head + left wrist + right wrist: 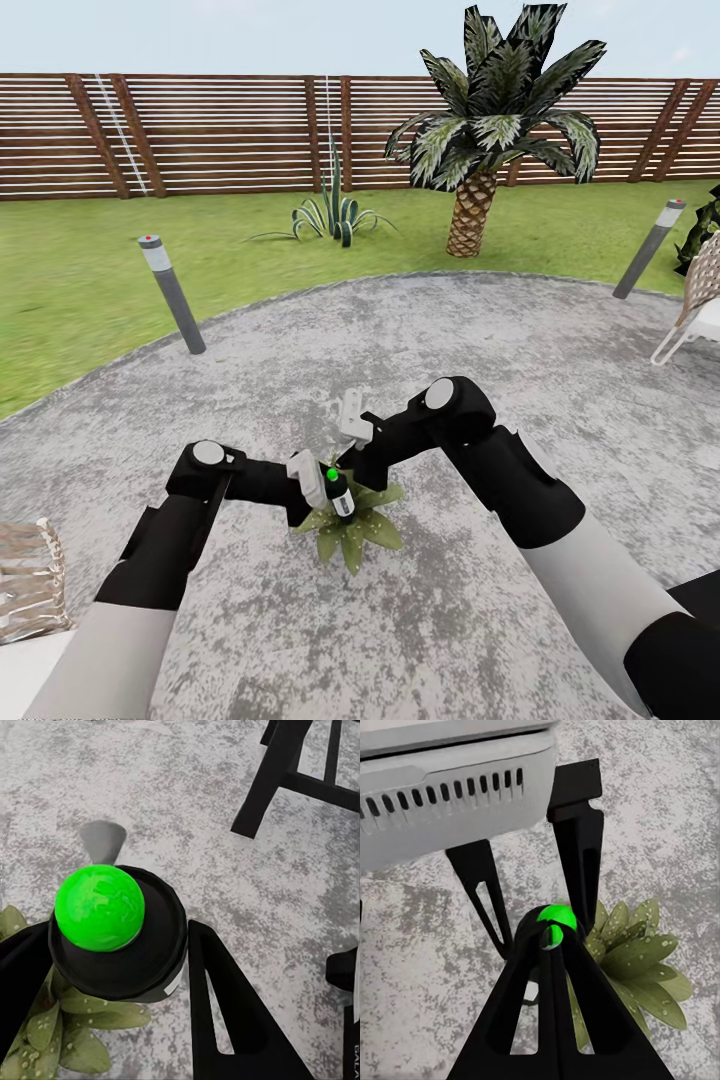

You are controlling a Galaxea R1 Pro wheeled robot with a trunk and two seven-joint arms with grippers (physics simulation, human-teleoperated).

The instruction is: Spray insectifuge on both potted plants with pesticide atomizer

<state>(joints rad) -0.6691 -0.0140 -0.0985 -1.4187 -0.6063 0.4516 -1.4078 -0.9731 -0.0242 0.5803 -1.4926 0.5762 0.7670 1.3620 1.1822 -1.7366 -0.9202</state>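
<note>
Head view, left pincer (322, 487) pinching atomizer (340, 497) over potted plant (352, 527), right pincer (352, 462) pressed together on its green button (556, 916), bollard (172, 293) behind.

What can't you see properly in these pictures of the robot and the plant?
- Potted plant pot: head view, hidden under its own leaves.
- Pesticide atomizer label: too small in the head view; in the left wrist view its green button top covers the body.
- Right pincer tips: closed together against the button, so whether they press it is unclear.
- Second potted plant: cannot be made out.
- Chair: cut by the head view's right edge.
</note>
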